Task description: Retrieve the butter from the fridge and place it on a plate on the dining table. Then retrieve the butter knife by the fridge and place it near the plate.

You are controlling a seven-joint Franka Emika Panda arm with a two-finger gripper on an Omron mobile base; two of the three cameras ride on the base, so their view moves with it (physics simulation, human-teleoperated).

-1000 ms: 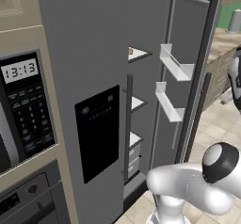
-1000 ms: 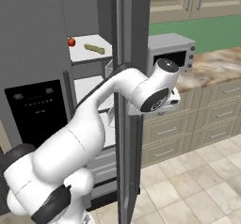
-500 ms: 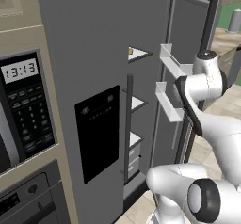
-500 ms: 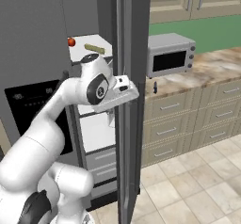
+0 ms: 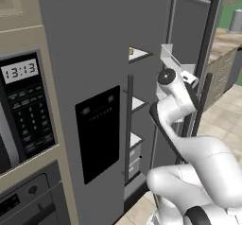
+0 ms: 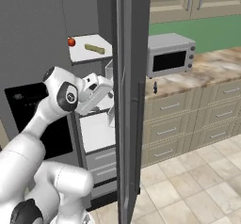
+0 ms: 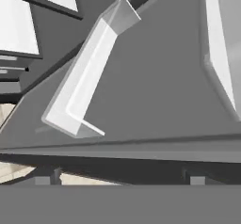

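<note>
**Right base view: fridge open, arm reaching inside**

Fridge (image 6: 134,77) right door stands open, edge-on at frame centre. Butter (image 6: 94,48) lies on the top shelf (image 6: 82,54), upper left, a red ball (image 6: 71,42) near it. Arm (image 6: 61,98) bends in from lower left, hand behind the door edge. Microwave (image 6: 170,54) on marbled table (image 6: 207,68), right.

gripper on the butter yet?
Apart. The right base view shows the butter lying on the fridge's top shelf, while the gripper sits a clear gap below it, holding nothing.
</note>
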